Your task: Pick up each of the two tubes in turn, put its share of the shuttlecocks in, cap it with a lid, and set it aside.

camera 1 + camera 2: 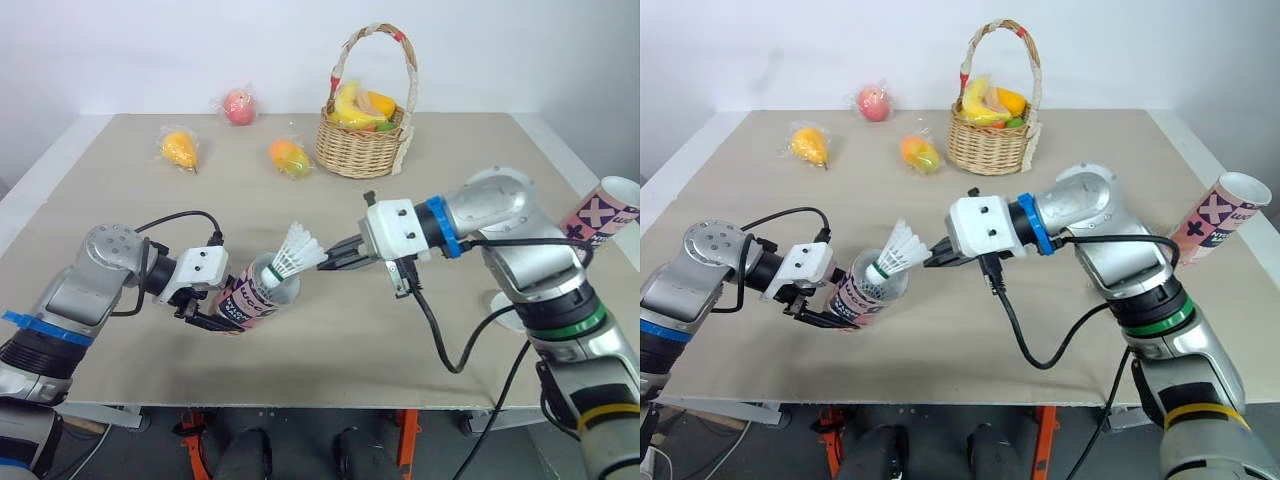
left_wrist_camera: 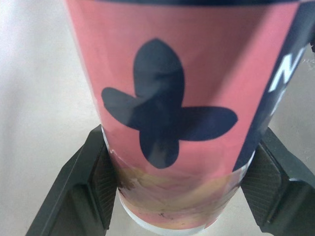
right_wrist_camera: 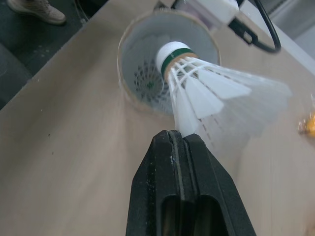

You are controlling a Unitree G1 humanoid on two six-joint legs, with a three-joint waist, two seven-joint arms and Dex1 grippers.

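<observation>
Pink tube (image 2: 162, 98), a dark navy four-lobed blotch on it, white letters on a navy stripe; shuttlecock (image 3: 206, 83) all white feathers, white cork banded green (a tan line just under it); second tube (image 1: 603, 213) pink with dark crosses; basket (image 1: 360, 150) woven tan on a beige table (image 1: 450, 340).

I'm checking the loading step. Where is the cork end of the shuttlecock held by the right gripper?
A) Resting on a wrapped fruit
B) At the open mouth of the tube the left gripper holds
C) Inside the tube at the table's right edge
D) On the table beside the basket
B: the right gripper pinches the shuttlecock by its feathers, cork end at the open mouth of the tilted tube clamped in the left gripper.
</observation>
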